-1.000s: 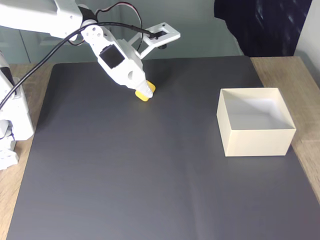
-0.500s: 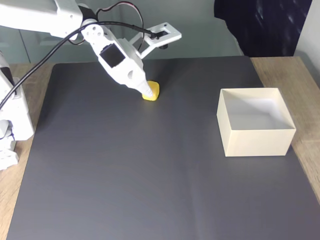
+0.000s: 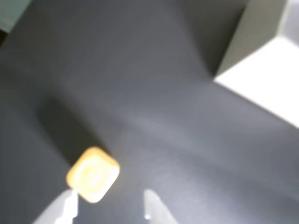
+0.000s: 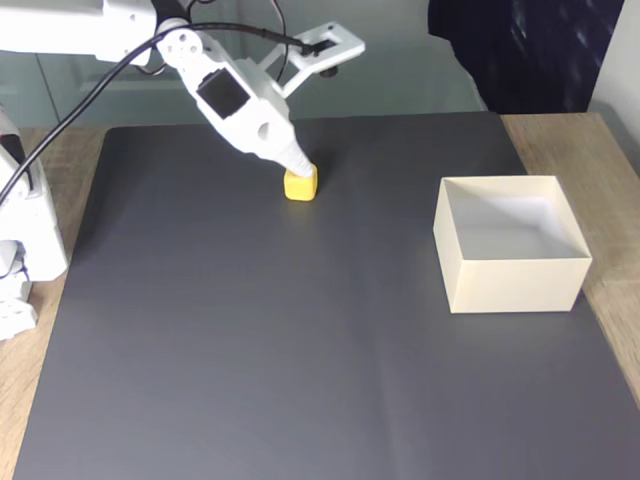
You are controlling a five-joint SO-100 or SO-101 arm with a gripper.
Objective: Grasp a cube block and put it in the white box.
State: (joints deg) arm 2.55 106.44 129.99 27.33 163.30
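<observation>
Lifted pincer [image 4: 297, 160] just above cube block [image 4: 300, 185]

No readable text, labels, brands or numbers anywhere.

Fixed view high, frontal — wrist close-up.

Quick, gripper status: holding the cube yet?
Gripper: open, empty; the cube block sits on the mat just ahead of the left fingertip.
</observation>
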